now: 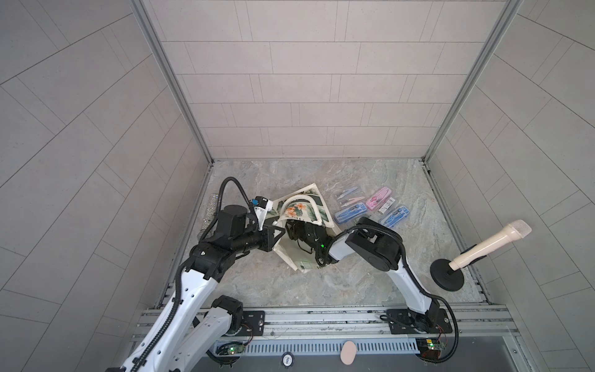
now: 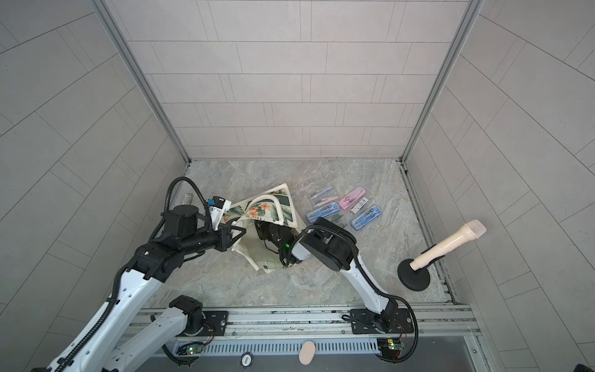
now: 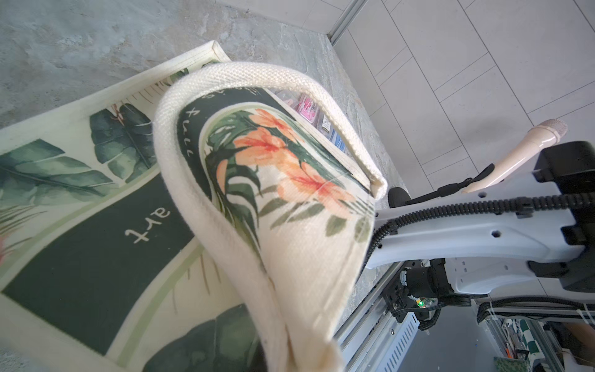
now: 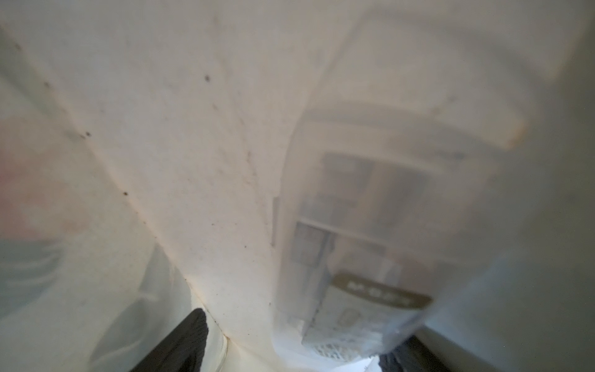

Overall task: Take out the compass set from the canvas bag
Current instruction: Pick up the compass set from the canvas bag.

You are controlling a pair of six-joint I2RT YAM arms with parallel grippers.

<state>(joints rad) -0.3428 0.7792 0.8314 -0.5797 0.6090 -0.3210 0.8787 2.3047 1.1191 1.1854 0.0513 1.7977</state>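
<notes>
The canvas bag (image 1: 317, 206) (image 2: 283, 206) lies on the marble table in both top views, its mouth held up and wide. My left gripper (image 1: 277, 231) (image 2: 240, 231) is shut on the bag's rim; in the left wrist view the printed cloth (image 3: 289, 193) runs down over the jaws and hides them. My right arm reaches into the bag's mouth. Inside, my right gripper (image 4: 293, 335) is open, its dark fingers (image 4: 183, 341) on either side of a clear compass set case (image 4: 370, 257), with a gap on one side.
Several compass set cases lie on the table right of the bag: blue (image 1: 350, 214), pink (image 1: 380, 199), blue (image 1: 395, 216), clear (image 1: 349, 197). A cream microphone (image 1: 489, 241) leans on a black round stand (image 1: 447, 275) near the right wall. A glittery tube (image 1: 212, 206) lies by the left wall.
</notes>
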